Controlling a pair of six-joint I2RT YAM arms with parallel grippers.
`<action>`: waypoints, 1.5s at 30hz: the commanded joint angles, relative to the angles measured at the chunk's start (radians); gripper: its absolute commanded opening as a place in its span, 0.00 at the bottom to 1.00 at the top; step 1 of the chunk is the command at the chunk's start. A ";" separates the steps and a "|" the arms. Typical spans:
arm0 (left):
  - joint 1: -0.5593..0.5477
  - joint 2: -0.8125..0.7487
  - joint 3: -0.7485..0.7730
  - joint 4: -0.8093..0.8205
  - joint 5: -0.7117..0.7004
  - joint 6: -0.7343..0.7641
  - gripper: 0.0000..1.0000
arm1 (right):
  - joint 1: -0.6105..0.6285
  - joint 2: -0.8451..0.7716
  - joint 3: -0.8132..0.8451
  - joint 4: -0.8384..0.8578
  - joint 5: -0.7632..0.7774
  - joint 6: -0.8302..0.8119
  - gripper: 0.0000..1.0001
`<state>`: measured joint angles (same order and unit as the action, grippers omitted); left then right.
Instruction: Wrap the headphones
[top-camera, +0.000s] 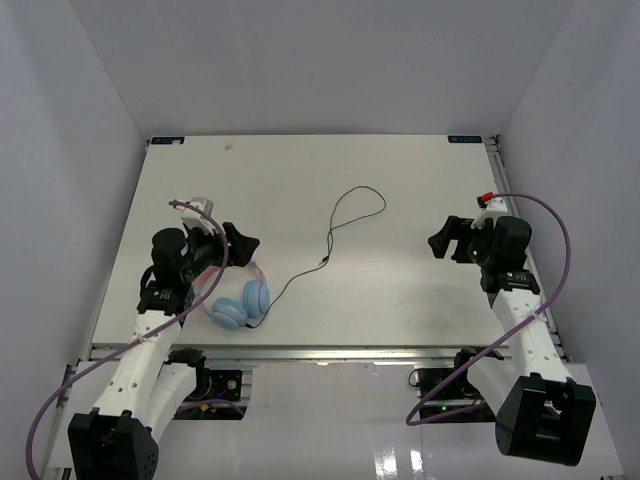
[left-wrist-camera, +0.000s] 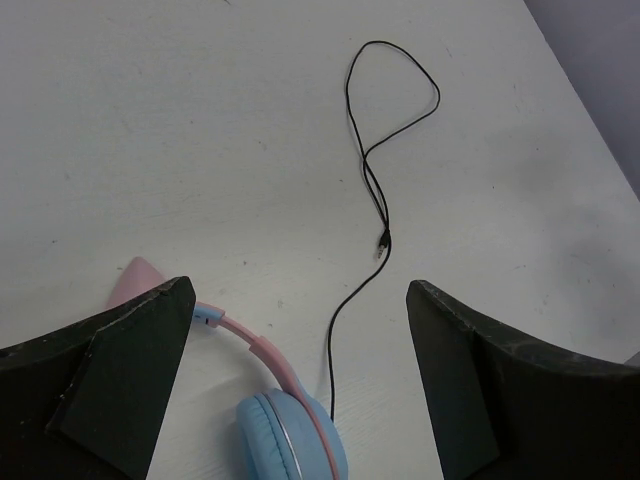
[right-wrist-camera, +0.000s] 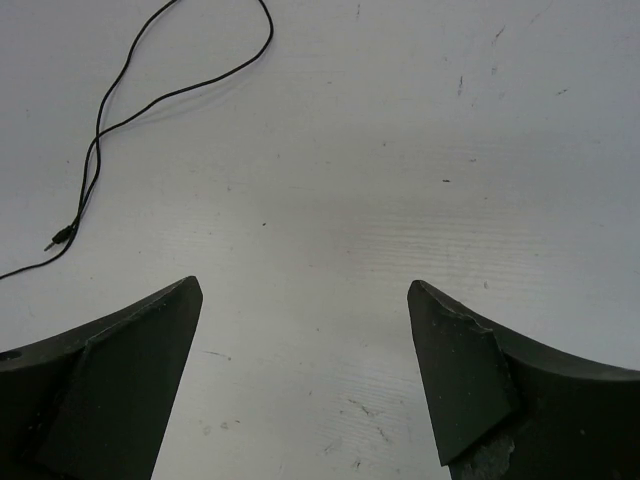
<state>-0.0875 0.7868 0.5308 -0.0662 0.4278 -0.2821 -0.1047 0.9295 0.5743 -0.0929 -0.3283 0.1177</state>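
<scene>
The left gripper hangs wide and empty. The headphones lie on the table close at its six o'clock. Their cable trails off to a loop at one o'clock. The right gripper, well apart at three o'clock, is equally wide and holds nothing. It seems best to pin the headphones first, then gather cable from the ear cup outward, keeping it snug.

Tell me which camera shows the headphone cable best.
Left wrist: the cable runs large from the blue ear cup through the loop. The top view shows it whole but tiny; the right wrist catches only part.
</scene>
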 joint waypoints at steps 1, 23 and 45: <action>-0.007 0.009 0.000 0.019 0.018 0.007 0.98 | -0.004 -0.003 0.043 0.037 -0.107 -0.020 0.90; -0.112 0.240 0.437 -0.698 -0.411 0.546 0.97 | 0.301 0.046 0.050 -0.355 -0.643 -1.025 0.91; 0.016 0.794 0.577 -0.644 -0.229 0.857 0.75 | 0.241 0.004 0.032 -0.380 -0.661 -1.053 0.93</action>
<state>-0.0814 1.5906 1.1063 -0.7252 0.1800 0.5295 0.1449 0.9555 0.6056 -0.4717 -0.9644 -0.9127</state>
